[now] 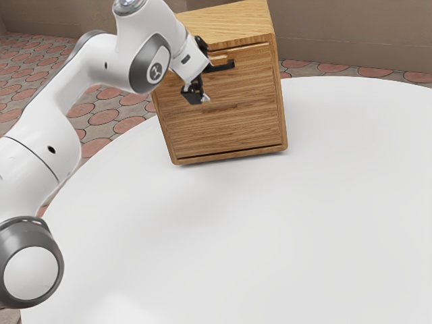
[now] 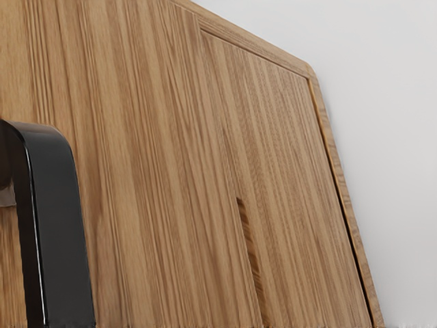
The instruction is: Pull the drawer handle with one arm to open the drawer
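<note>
The drawer handle (image 1: 223, 65) is a black bar on the top drawer (image 1: 248, 55) of a wooden cabinet (image 1: 233, 118). The cabinet stands toward the far side of a round white bench (image 1: 270, 223), turned at an angle, with its front facing the arm. From the exterior view it cannot be told whether the drawer sits flush or stands a little out.

In the wrist view the handle (image 2: 51, 232) shows as a glossy black bar, close up against the grained cabinet front (image 2: 171, 137). Further along that front, a framed lower panel carries a small dark slot (image 2: 244, 229), and past the cabinet's edge lies the plain white bench top (image 2: 389, 102).

The hand (image 1: 192, 93) hangs just beside the handle, on the exterior view's left of it and slightly lower, in front of the cabinet face. Whether it touches the handle cannot be told, nor whether it is wide or narrow, since it reads only as a dark shape against the wood.

The white arm (image 1: 101, 67) comes in from the exterior view's left and bends across above the bench edge to reach the cabinet. Around the bench lies a floor (image 1: 101, 115) of reddish paving stones, and a beige wall (image 1: 351, 27) runs behind.
</note>
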Controlling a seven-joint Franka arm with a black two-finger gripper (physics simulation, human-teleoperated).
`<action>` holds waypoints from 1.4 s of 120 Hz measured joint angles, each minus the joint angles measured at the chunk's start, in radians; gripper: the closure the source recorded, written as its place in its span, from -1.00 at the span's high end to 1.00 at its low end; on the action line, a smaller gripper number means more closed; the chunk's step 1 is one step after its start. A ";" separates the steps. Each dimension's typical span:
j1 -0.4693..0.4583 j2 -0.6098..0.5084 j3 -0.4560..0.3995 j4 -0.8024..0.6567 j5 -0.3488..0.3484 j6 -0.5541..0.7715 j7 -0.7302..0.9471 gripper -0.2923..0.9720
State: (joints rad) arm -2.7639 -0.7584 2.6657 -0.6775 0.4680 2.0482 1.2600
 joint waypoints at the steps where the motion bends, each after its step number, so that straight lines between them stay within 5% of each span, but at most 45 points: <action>1: 0.000 0.000 0.000 0.000 0.000 0.000 -0.001 0.47; 168: 0.006 0.090 0.010 -0.155 -0.020 0.009 -0.069 0.53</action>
State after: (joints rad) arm -2.7582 -0.6689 2.6756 -0.8320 0.4478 2.0570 1.1910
